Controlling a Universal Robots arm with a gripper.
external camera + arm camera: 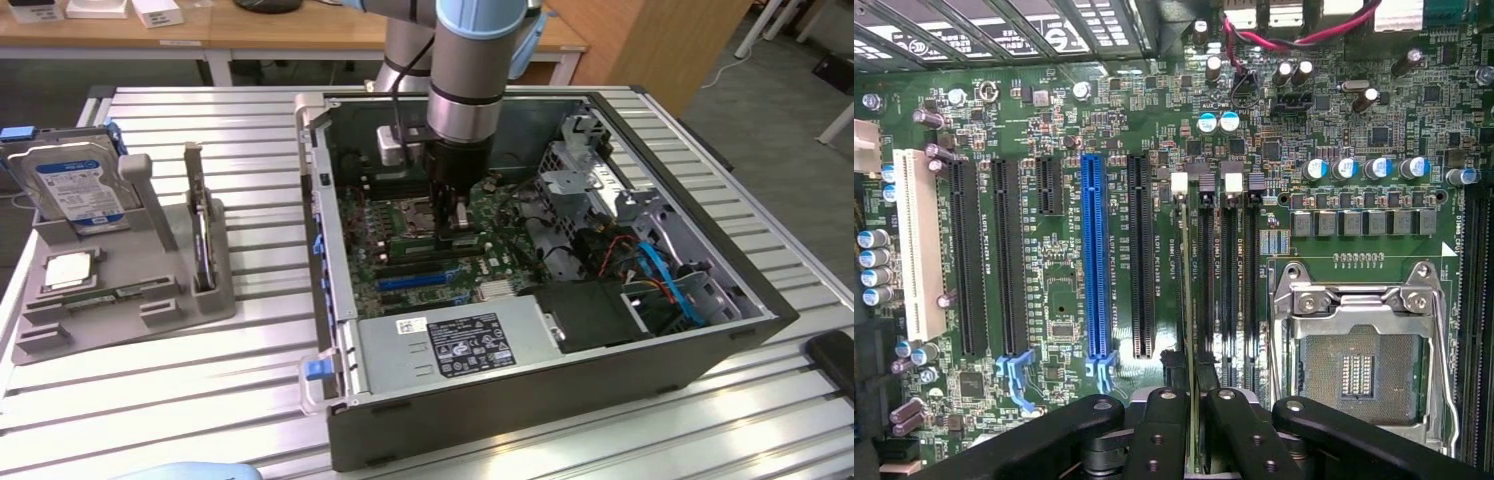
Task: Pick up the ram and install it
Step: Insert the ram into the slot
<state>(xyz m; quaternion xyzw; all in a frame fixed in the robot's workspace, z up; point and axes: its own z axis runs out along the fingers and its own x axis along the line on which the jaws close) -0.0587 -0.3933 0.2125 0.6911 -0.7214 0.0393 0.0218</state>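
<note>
1. The motherboard [1054,330] is glossy green with long black plastic memory slots [1206,290]. The ram [1190,300] shows as a thin flat strip, edge-on.
2. My gripper [1194,405] pinches the ram between matte black fingers [1154,430], over those slots.

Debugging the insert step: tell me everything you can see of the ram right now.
The ram shows edge-on in the wrist view: a thin, straight, pale greenish strip, with its face and chips hidden. It is clamped between the fingers of the gripper and stands on edge above the motherboard. Its length runs parallel to the black DIMM slots beside the CPU socket. I cannot tell whether its lower edge has touched or entered a slot.
</note>
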